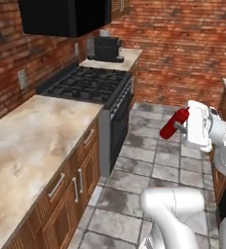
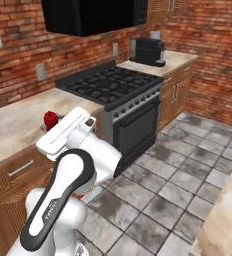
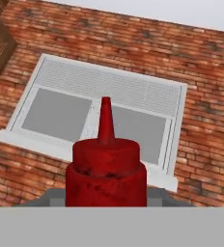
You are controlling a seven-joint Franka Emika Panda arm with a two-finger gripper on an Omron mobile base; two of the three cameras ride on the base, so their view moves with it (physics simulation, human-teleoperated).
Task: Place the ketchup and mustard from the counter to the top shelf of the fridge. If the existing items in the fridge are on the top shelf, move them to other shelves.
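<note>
**Ketchup in hand and off the counter, on its way to the fridge**

The gripper (image 1: 181,129) is closed around the ketchup (image 1: 174,123), a small all-red squeeze bottle, pinching it low on the body so that the shoulder and pointed nozzle stand clear beyond the fingers. In the left base view the bottle hangs tilted in mid-air over the tiled floor (image 1: 149,160), well away from the counter (image 1: 32,136). That suits a carry: lifted free of the worktop, nothing near to knock.

In the hand view the ketchup (image 3: 106,169) sits centred with its nozzle pointing at a white-framed window (image 3: 94,111) in the brick wall, so the hand is aimed across the room rather than at any shelf. The fingertips themselves are hidden behind the bottle there, so the exact contact line is hard to judge; the grip looks square and the bottle straight along the hand.

In the right base view only the red top of the ketchup (image 2: 50,120) peeks past the white hand, in front of the counter edge, beside the black gas stove (image 2: 113,85).

By my reading, the pick of the first bottle is done and the move to the fridge's top shelf is what remains, with the mustard to follow.
</note>
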